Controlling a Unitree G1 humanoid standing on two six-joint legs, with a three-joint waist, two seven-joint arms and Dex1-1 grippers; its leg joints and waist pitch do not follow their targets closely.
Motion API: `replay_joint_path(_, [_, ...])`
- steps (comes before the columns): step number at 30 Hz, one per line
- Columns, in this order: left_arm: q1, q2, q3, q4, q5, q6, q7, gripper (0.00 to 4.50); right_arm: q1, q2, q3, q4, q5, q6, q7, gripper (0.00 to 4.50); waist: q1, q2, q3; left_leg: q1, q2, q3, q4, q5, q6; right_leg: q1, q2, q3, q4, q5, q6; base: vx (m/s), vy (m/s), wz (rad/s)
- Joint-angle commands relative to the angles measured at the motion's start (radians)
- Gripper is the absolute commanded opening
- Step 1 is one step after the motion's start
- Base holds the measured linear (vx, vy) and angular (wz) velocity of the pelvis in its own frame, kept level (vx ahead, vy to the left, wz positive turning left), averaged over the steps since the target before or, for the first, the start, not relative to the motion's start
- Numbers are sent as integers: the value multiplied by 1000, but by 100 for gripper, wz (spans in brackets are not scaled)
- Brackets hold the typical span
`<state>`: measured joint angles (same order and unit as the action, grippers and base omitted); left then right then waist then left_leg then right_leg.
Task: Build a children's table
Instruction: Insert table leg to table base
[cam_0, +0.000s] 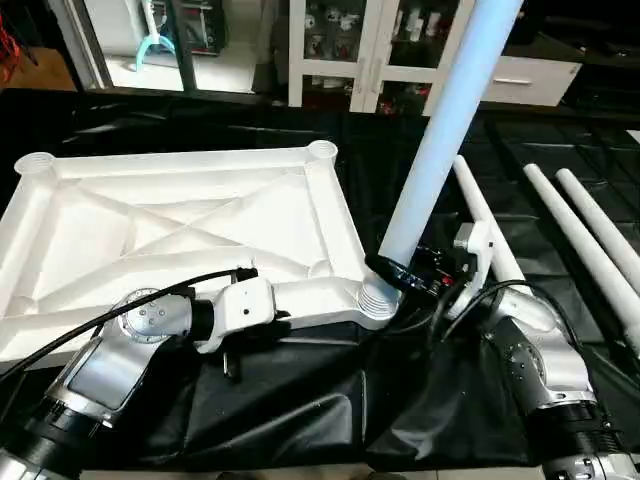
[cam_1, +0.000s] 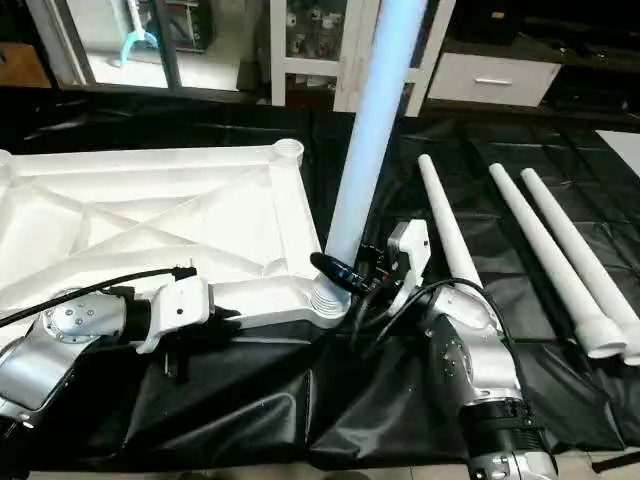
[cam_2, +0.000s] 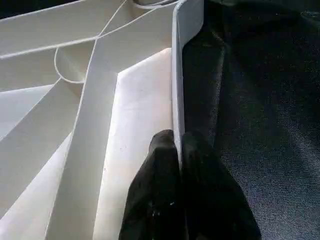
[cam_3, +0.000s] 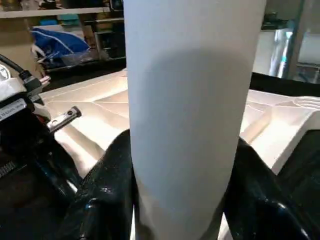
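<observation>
The right gripper squeezes one long white tube leg, standing in a corner socket of the white plastic rectangular top. The left gripper pinches the top's rim. Three white legs lie beside, waiting.

white glass-door cabinet behind

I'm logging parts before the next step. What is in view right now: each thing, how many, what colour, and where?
Table top: one, white, ribbed underside up, on the black sheet.
Held leg: one, white, standing tilted at the top's near right corner socket.
Loose legs: three, white, lying on the sheet, right of the top.
Black sheet: one, covering the work surface.
Cabinet: one, white, glass doors, behind.
Left hand: shut on the top's near rim.
Right hand: around the held leg.
</observation>
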<state>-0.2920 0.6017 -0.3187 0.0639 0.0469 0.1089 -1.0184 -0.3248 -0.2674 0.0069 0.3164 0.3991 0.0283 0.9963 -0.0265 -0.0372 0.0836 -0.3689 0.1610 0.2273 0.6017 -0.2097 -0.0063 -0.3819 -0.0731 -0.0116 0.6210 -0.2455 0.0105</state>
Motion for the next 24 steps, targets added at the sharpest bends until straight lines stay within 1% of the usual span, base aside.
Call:
replay_joint_path(1, [32,-14,-43,52,19,20,10,6,38,-20,16,65,-79,18,-42,186,-10,-1,-23,26,85,-58,-106,-374,-54,-17,-72,51,-105,-365,-175,0,0,0])
replay_joint_path(2, [31,-15,-42,53,20,19,10,6,45,-20,21,60,-85,-3,-34,186,-9,0,-22,28,86,-57,-106,-380,-55,-20,-72,52,-106,-362,-177,0,0,0])
replay_joint_path(3, [31,-16,-42,54,21,19,10,6,47,-21,22,58,-84,-6,-33,186,-8,0,-22,30,87,-57,-106,-384,-56,-21,-73,52,-107,-361,-177,0,0,0])
replay_joint_path(4, [31,-16,-41,54,21,19,10,6,49,-21,24,56,-84,-11,-31,186,-9,0,-22,28,87,-57,-108,-387,-58,-19,-72,52,-106,-356,-178,0,0,0])
replay_joint_path(8, [32,-18,-39,54,23,19,12,6,73,-22,26,31,-59,-22,-4,186,-8,1,-23,28,87,-57,-111,-382,-58,-18,-70,51,-105,-323,-180,0,0,0])
replay_joint_path(9, [32,-19,-39,54,24,19,12,6,79,-22,25,32,-56,-29,0,186,-9,-4,-23,30,87,-55,-110,-387,-57,-20,-70,51,-106,-323,-181,0,0,0])
replay_joint_path(11, [32,-20,-39,54,25,20,13,6,91,-21,21,35,-50,-40,7,186,-7,-2,-23,30,87,-55,-110,-386,-55,-20,-72,52,-107,-324,-182,0,0,0])
replay_joint_path(14, [32,-22,-38,53,27,21,13,6,107,-17,28,42,-57,-51,-4,186,-7,-3,-22,30,88,-55,-112,-380,-51,-19,-70,52,-106,-307,-185,0,0,0])
replay_joint_path(17, [33,-23,-37,51,29,22,12,6,119,-8,33,40,-61,-57,-17,186,-7,-4,-20,29,87,-57,-113,-399,-54,-21,-73,53,-110,-346,-176,0,0,0])
replay_joint_path(18, [33,-23,-37,51,29,22,12,6,121,-4,32,43,-63,-59,-23,186,-7,-3,-19,30,88,-59,-114,-416,-59,-24,-74,54,-114,-378,-166,0,0,0])
replay_joint_path(24, [34,-24,-37,51,32,22,13,6,124,9,19,61,-64,-81,-49,186,-9,-4,-18,31,88,-62,-118,-451,-73,-29,-73,54,-117,-413,-145,0,0,0])
